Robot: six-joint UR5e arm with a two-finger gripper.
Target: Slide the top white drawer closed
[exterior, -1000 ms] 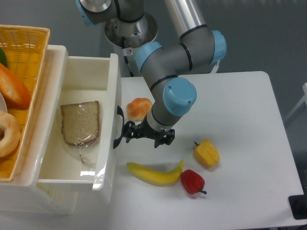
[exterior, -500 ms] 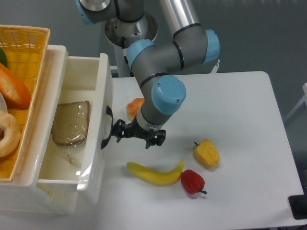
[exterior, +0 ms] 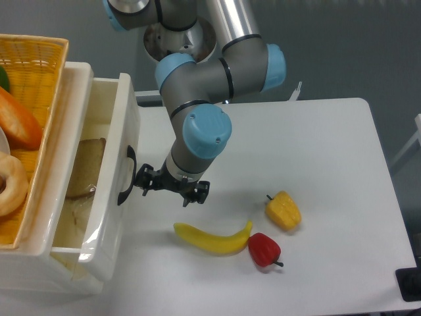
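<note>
One drawer matters: the top white drawer [exterior: 99,191] sits at 9 o'clock in the view, part-open, a slice of bread [exterior: 84,168] lying inside, its black arched handle [exterior: 125,185] facing 3 o'clock. Gripper [exterior: 146,182] is right at the handle, its near end touching or just beside the drawer front; the fingers are spread wide open. Judgement: the step in hand is the push toward 9 o'clock. Done well, contact stays near the middle of the front panel, force runs straight along the slide, level, so the drawer does not skew in its housing. Push should ease off as the front nears the cabinet [exterior: 62,276]. Yellow woven basket [exterior: 29,72] rides on top of the cabinet, clear of the drawer's path as far as can be seen. Open room: table [exterior: 329,145] from 12 to 2 o'clock of the gripper, bare but for a bun under the arm at about 1 o'clock, for backing away. Banana [exterior: 212,238] and red pepper lie toward 4 to 5 o'clock, the banana near the gripper, and yellow pepper farther off at about 3 o'clock, so withdrawal is better toward 2 o'clock.
</note>
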